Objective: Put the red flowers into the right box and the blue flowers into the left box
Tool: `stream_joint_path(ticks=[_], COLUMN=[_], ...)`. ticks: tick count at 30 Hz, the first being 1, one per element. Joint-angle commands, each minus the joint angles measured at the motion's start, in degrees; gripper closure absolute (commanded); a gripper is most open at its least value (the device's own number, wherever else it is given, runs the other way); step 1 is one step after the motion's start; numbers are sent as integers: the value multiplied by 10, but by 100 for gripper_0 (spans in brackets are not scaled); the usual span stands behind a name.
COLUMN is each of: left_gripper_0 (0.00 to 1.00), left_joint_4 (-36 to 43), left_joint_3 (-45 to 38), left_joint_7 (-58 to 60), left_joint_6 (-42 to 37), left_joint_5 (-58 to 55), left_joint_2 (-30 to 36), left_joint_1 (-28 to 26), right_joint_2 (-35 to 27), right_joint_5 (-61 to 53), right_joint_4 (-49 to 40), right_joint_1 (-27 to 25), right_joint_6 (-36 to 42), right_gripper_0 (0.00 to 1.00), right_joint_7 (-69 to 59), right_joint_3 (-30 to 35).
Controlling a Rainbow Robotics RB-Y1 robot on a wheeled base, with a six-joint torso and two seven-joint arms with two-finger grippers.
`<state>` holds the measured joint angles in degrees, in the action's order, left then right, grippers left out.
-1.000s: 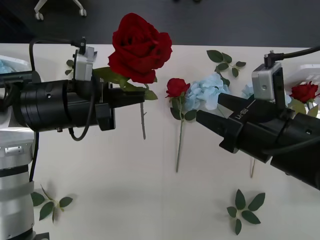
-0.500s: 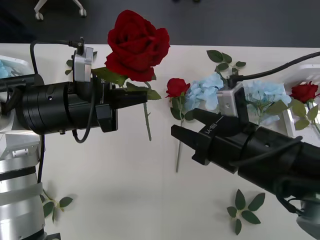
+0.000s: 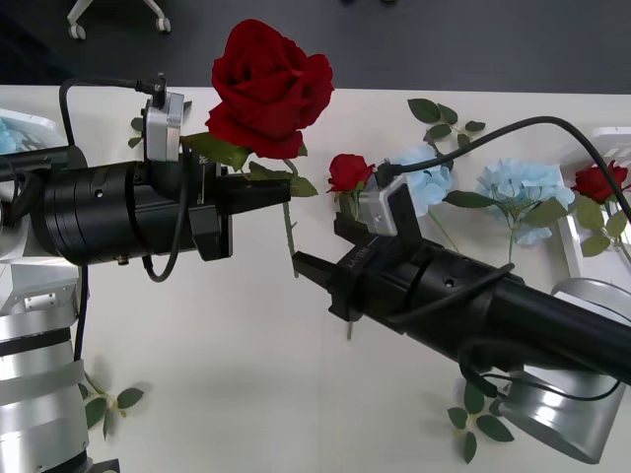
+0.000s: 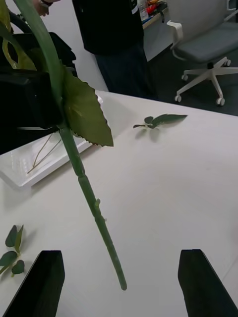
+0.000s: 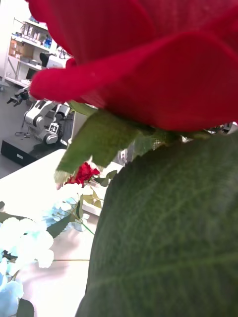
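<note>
- Your right gripper hangs over the middle of the table, its black fingers spread wide, with the lower end of the held rose's stem hanging between them and touching neither.
- Your left gripper sits above the table's left half, pinching the held red rose on its stem just under the head, so the bloom stands up and the stem hangs down.
- Past the right gripper, a second red rose lies on the table near the far edge, next to a blue flower; another blue flower lies further right.
- The right box sits at the table's right edge with a red rose in it.
- The left box sits at the far left corner and holds some blue.
</note>
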<state>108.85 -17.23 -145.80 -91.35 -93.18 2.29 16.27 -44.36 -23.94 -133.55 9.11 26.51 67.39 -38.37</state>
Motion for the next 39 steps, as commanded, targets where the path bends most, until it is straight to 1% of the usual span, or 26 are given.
stream_joint_path(ticks=[1,14,20,26,28,29,30,39], left_gripper_0=[100,100,100,100,100,100,100,100], left_joint_4=[16,16,16,16,16,16,16,16], left_joint_3=[-1,-1,-1,-1,-1,-1,-1,-1], left_joint_7=[-46,-46,-46,-46,-46,-46,-46,-46], left_joint_6=[0,0,0,0,0,0,0,0], left_joint_5=[-1,-1,-1,-1,-1,-1,-1,-1], left_joint_2=[6,6,6,6,6,6,6,6], left_joint_1=[-2,-2,-2,-2,-2,-2,-2,-2], right_joint_2=[20,44,60,70,70,69,69,69], right_joint_5=[2,13,14,24,24,22,22,20], right_joint_4=[1,30,70,84,85,85,85,85], right_joint_1=[19,43,61,63,63,63,63,64], right_joint_6=[-1,-4,-44,-44,-44,-44,-44,-45], right_gripper_0=[32,32,32,32,52,79,100,100], right_joint_7=[-3,0,1,1,1,-1,-1,-2], right_joint_3=[0,-18,-39,-45,-47,-48,-49,-49])
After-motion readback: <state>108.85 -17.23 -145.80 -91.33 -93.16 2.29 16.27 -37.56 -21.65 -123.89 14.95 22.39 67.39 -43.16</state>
